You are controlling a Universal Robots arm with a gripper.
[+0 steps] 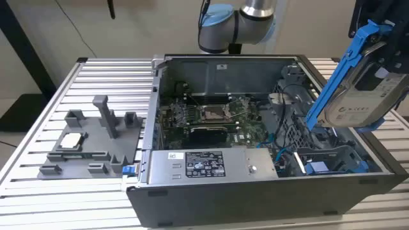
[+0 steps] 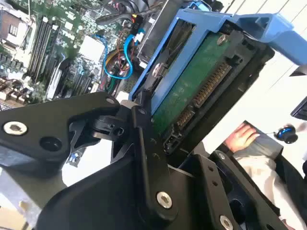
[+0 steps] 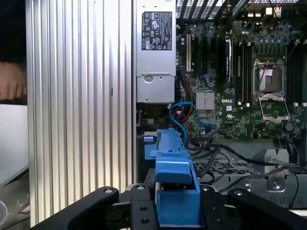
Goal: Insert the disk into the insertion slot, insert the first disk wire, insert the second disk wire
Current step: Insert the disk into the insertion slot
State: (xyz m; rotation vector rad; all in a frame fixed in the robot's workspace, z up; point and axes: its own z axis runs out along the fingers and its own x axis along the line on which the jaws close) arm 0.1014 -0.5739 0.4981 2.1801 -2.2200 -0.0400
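My gripper (image 1: 377, 67) is shut on the disk (image 1: 355, 105), a silver-grey drive with a pale label in a blue carrier (image 1: 345, 67). It hangs tilted, nearly on edge, above the open computer case's right side in the exterior view. Below it in the case sits the insertion slot (image 1: 329, 160), a grey bay with a blue part. In the second wrist view the disk's green circuit side and connector (image 2: 192, 91) face the camera between black fingers (image 2: 144, 129). The carrier's blue edge (image 3: 172, 163) rises from the gripper (image 3: 175, 206) in the first wrist view. Blue wires (image 3: 184, 112) curl beside the motherboard.
The grey power-supply box (image 1: 204, 165) lies along the case's front. The motherboard (image 1: 211, 117) lies on the case floor. A grey fixture (image 1: 89, 139) stands on the slatted table at the exterior view's left. A person's hand (image 2: 242, 136) rests beyond the table.
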